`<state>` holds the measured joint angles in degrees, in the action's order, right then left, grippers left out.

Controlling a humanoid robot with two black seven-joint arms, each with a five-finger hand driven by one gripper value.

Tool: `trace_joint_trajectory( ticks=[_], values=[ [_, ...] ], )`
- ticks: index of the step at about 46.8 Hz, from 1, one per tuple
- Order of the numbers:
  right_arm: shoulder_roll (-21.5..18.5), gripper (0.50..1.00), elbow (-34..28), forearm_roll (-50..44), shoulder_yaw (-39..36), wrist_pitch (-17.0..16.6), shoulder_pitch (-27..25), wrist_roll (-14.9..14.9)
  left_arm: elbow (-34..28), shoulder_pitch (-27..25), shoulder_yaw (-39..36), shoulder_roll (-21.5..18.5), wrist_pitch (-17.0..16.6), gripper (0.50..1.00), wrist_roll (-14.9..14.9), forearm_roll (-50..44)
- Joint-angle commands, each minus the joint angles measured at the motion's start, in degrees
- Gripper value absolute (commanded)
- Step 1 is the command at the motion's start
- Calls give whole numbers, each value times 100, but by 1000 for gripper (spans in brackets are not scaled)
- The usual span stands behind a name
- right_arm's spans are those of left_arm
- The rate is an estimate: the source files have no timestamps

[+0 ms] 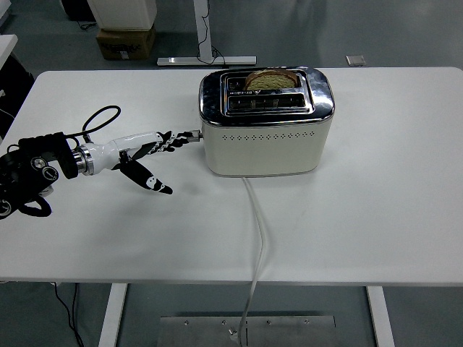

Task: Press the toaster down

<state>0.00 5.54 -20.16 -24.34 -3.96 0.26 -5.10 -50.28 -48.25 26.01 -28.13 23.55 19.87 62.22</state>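
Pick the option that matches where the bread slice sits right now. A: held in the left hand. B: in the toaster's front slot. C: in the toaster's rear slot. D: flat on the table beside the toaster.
C: the bread slice pokes out of the rear slot of the toaster, while the front slot shows nothing in it.

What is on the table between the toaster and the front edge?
In the head view, only the toaster's white power cord crosses that stretch, running from the toaster's base over the table's near edge. The rest of that stretch is bare.
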Motion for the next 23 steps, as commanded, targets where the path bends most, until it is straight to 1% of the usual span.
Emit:
trace_joint_trajectory(
  ticks=[1, 23],
  values=[
    [0, 998, 0, 3, 8, 0, 0, 0, 0, 9, 1, 9, 0, 1000, 0, 0],
    [0, 998, 0, 3, -1, 0, 0, 0, 79, 88, 1, 106, 0, 1000, 0, 9]
  ],
)
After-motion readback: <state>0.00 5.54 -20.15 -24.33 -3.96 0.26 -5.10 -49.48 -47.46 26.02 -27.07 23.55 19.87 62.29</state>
